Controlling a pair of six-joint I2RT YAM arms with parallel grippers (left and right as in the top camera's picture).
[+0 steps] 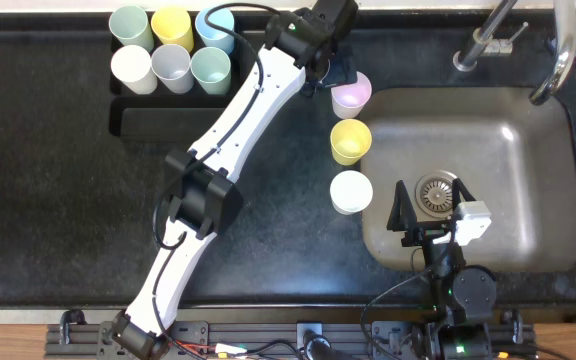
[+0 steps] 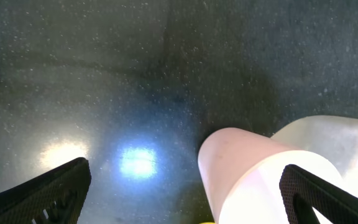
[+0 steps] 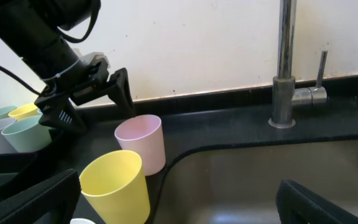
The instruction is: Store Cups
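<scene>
Right now pink cup is standing upright just beside the sink rim, with yellow cup crowding it. Left gripper is hanging over it, fingers spread wide, cup sitting off-centre toward one finger. Closing like this is risking a shove, tipping pink into the sink or knocking yellow. Right gripper is idling over the sink, fingers spread.

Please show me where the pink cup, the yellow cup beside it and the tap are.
pink cup (image 3: 143, 149): right wrist view, on its side wall.
yellow cup (image 3: 120, 190): right wrist view, on its outer wall.
tap (image 3: 283, 50): right wrist view, on its upright pipe.
</scene>
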